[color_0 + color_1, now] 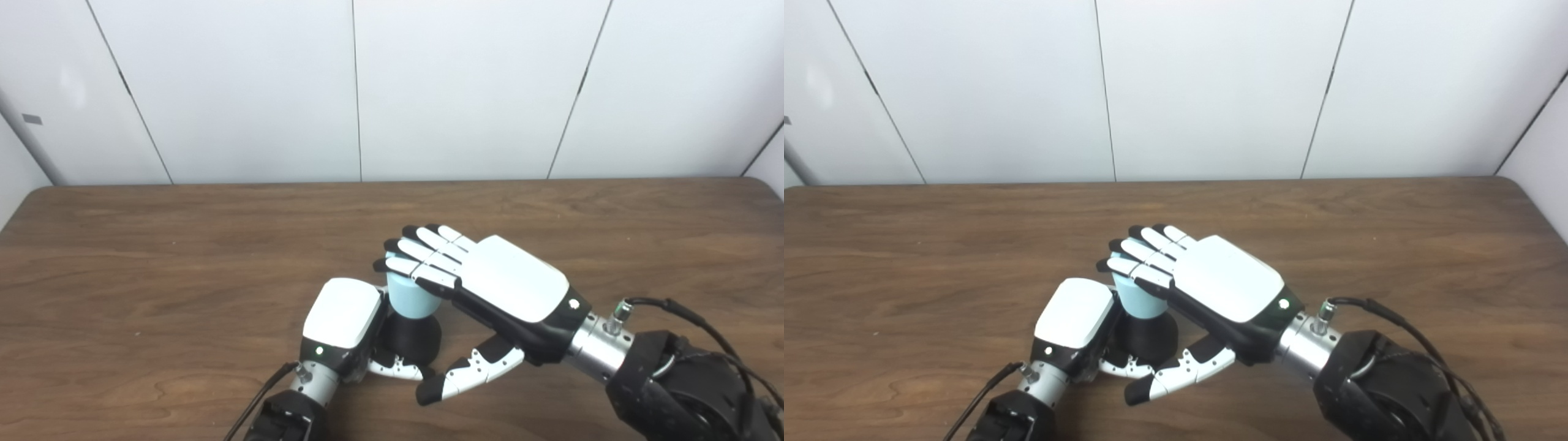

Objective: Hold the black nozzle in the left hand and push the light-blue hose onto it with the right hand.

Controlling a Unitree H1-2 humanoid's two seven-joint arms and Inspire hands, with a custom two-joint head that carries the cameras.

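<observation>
Left hand (342,324) wrapped round nozzle (411,337), low on table (184,275). Right hand (490,288) flat, fingers (422,254) straight and close together, pressing on top of hose (409,299).

From right eye: hose (1142,300) upright on nozzle (1148,340), touching. Probably light, a bit soft. Best pushed from top, nozzle held at fat base.
</observation>
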